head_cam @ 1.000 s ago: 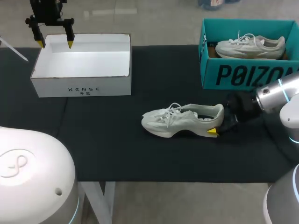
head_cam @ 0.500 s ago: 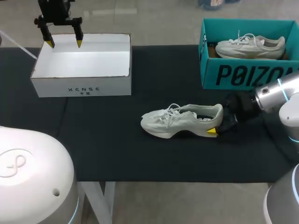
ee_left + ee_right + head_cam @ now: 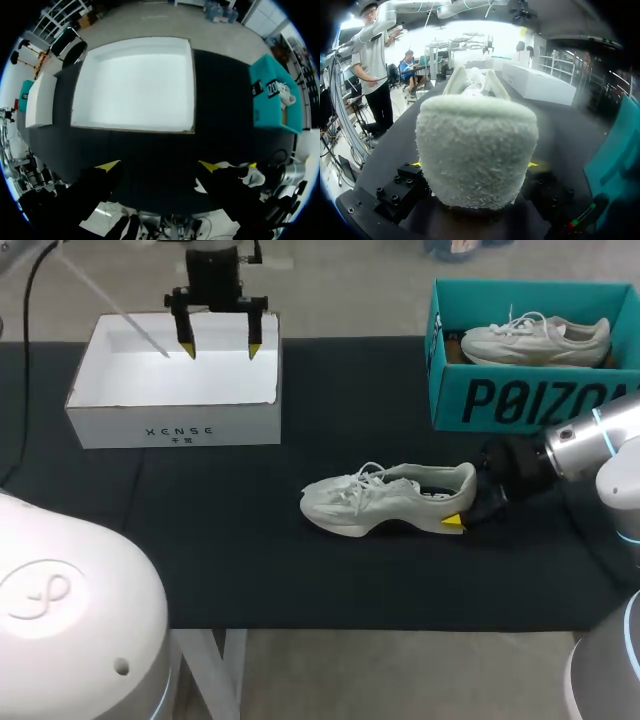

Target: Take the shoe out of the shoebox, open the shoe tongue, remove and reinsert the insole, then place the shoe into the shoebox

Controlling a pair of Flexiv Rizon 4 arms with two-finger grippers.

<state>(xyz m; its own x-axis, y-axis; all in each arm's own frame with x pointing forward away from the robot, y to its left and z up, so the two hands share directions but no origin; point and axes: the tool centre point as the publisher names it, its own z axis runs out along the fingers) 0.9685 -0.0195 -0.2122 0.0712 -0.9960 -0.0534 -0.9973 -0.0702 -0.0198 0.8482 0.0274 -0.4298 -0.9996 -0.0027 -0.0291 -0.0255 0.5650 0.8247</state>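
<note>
Head view: the shoe (image 3: 385, 500) lies on its sole on the black table (image 3: 220, 560), toe toward the left side, in front of the teal box (image 3: 530, 400). The right gripper (image 3: 468, 502) comes in low from the right and is at the heel. One yellow tip presses the near side of the heel by the sole, and the other finger is hidden behind the shoe. A second shoe (image 3: 535, 340) lies inside the teal box. The left gripper (image 3: 220, 348) hangs well apart from the shoe, high up near the front edge of the white box (image 3: 170, 425). Its fingers are spread wide and hold nothing.

Left wrist view: the left gripper (image 3: 159, 167) points down with its two yellow tips far apart and only the dark table between them. The white box (image 3: 135, 85) lies ahead of it. The teal box (image 3: 272, 95) is off to one side, and a bit of the shoe (image 3: 254, 176) shows beyond one finger.

Right wrist view: the fuzzy heel of the shoe (image 3: 477, 150) sits right between the fingers of the right gripper (image 3: 475, 164). A sliver of yellow tip shows against each side of it, so the gripper is clamped on the heel. The toe points straight away from the gripper. The teal box (image 3: 620, 145) is beside it.
</note>
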